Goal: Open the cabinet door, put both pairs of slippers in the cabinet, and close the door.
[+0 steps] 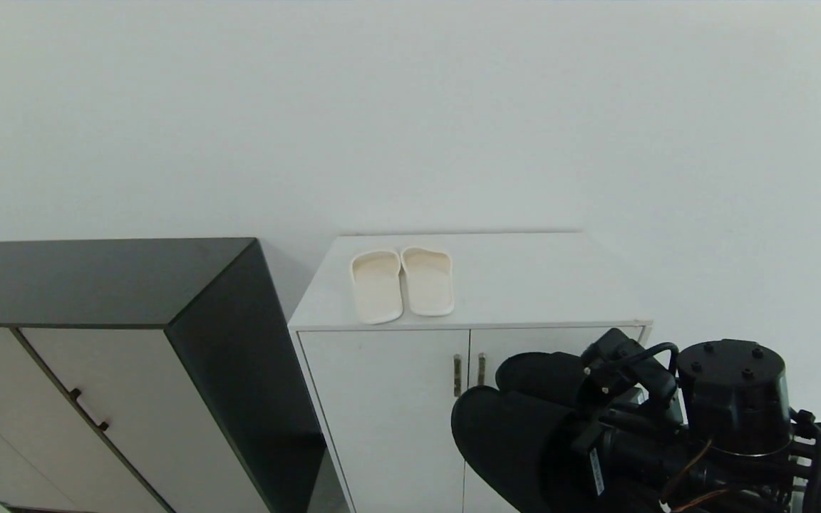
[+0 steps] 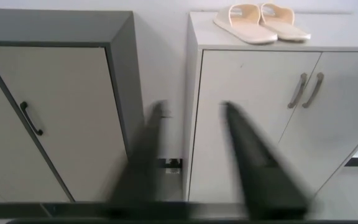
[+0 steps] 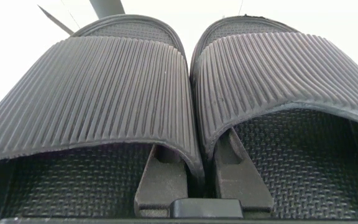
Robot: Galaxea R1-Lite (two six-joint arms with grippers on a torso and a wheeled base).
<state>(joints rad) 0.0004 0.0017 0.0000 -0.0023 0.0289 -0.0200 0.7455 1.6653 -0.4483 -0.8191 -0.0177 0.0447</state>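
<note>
Black slippers (image 3: 129,93) are clamped in your right end effector (image 3: 199,180). Its fingers (image 3: 160,183) run under the straps, one inside each slipper, and pinch the two inner walls together so the pair carries as one piece. From the head view that pair (image 1: 524,420) hangs low in front of the cabinet (image 1: 382,413), overlapping its right door just beside the handles (image 1: 467,374). Both doors are shut, so you have nowhere to put the load yet, and carrying it this close probably saves a trip once a door swings. Your left end effector (image 2: 197,155) is partly open and empty, facing the gap between the cabinet (image 2: 247,112) and the dark cabinet (image 2: 55,112) next to it. That makes it the free one for pulling a handle, though it sits off to the side of them. The cream slippers (image 1: 402,283) lie side by side, touching, on the left part of the cabinet top near its front edge. They are within reach for a second pickup.
</note>
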